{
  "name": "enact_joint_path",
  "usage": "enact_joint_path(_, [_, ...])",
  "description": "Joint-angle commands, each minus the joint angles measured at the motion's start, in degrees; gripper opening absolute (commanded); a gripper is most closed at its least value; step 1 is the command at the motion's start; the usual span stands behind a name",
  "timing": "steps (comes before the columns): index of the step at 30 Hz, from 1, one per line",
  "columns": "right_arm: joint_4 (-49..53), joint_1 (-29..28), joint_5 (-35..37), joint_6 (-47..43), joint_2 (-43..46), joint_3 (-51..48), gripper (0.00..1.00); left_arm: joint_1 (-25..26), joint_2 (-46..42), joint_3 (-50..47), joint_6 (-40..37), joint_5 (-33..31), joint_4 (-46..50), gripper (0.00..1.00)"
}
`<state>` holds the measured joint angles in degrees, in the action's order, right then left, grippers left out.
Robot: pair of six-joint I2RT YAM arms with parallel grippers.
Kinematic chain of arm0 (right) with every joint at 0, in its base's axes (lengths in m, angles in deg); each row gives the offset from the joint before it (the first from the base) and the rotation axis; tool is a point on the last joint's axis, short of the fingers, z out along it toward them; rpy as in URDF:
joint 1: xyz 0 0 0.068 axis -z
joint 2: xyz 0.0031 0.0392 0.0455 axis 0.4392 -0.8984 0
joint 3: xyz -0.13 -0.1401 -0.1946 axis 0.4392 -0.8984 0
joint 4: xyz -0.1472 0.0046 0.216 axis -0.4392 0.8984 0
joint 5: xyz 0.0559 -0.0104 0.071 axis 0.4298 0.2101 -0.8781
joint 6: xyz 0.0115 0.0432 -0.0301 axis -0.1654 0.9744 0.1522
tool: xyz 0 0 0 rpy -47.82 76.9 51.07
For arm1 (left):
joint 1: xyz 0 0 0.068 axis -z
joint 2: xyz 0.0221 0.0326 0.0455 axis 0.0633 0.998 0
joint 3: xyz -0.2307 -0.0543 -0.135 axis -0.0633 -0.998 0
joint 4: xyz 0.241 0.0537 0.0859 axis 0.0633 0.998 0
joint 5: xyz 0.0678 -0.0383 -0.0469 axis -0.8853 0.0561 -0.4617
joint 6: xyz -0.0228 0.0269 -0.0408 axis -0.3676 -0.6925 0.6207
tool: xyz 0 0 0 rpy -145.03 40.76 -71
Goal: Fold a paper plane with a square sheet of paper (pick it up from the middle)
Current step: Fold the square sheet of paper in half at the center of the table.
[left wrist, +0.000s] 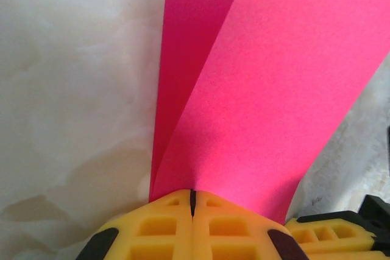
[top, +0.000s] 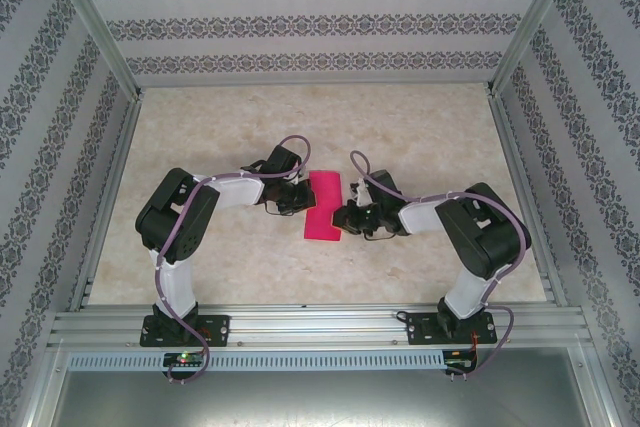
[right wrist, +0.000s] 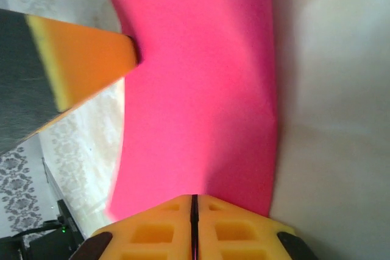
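the square sheet of paper (top: 323, 209) sits at the middle of the bench (top: 420, 137), between the two arms. from above it reads as a narrow magenta strip, its long side running away from the arm bases. in the left wrist view the sheet shows two layers that meet in a crease just at the finger tips and spread apart toward the top of the frame.

the left fingers (left wrist: 192, 202) are closed, pad against pad, with the sheet pinched at their seam. the right fingers (right wrist: 194, 206) are closed in the same way on the opposite edge, and the sheet rises from their seam. from above, the left fingers meet the sheet's left edge and the right fingers its right edge, slightly nearer the arm bases. in the right wrist view one yellow finger of the left arm touches the sheet's edge at the upper left.

hidden or unclear:
- the fingers cover the part of the sheet inside each grip.
- both wrist views cut the sheet off at the top.
- the right wrist view is soft, so no crease can be made out there.
- whether the sheet rests on the bench or is lifted off it cannot be told.

patterned walls (top: 300, 27) enclose the bench on three sides.
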<state>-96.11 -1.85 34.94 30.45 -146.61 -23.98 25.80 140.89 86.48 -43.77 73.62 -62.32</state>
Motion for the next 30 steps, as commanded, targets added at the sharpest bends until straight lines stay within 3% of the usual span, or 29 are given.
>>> enact_joint_path(1, [1.52,-0.05,1.73,-2.0,-0.65,-1.71,0.11,0.85,2.76,-1.46,-1.32,-2.5,4.73,0.0])
enact_joint_path(13, [1.84,-2.31,0.62,-0.09,8.39,-1.25,0.12,0.84,2.8,-1.29,-1.49,-2.37,4.92,0.0])
enact_joint_path(26, [-2.32,-3.94,2.41,1.11,1.04,-5.4,0.12,0.82,2.66,-0.97,-1.93,-2.27,5.51,0.0])
enact_joint_path(30, [-1.49,-4.05,3.14,1.47,4.22,-5.85,0.12,0.83,2.49,-0.94,-2.06,-2.49,5.8,0.0])
